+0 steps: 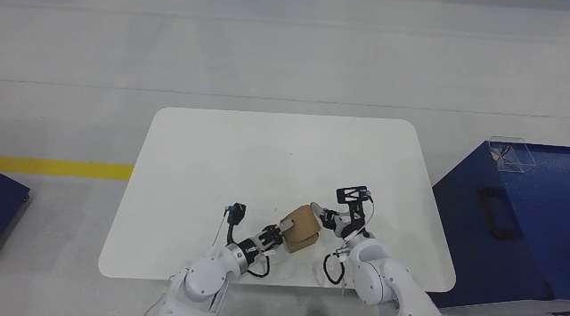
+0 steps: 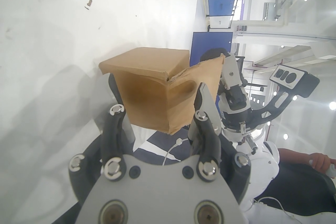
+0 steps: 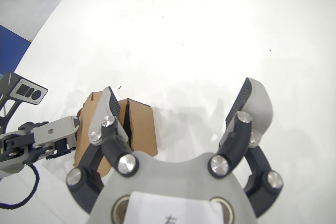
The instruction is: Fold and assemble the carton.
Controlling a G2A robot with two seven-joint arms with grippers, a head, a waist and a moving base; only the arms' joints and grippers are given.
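A small brown cardboard carton (image 1: 301, 228) stands near the front edge of the white table (image 1: 267, 156). My left gripper (image 1: 274, 238) comes at it from the left. In the left wrist view that gripper (image 2: 157, 93) is part open around the carton (image 2: 149, 88), one finger (image 2: 203, 101) pressing a loose, torn flap. My right gripper (image 1: 328, 220) is just right of the carton. It stands open (image 3: 178, 101); one finger (image 3: 110, 104) lies against the carton (image 3: 141, 125), whose seam gapes, and the other is over bare table.
A blue cabinet (image 1: 517, 218) stands off the table's right side with a clear plastic piece (image 1: 510, 151) on top. The table stretches bare beyond the carton. A yellow line (image 1: 62, 168) runs on the floor at the left.
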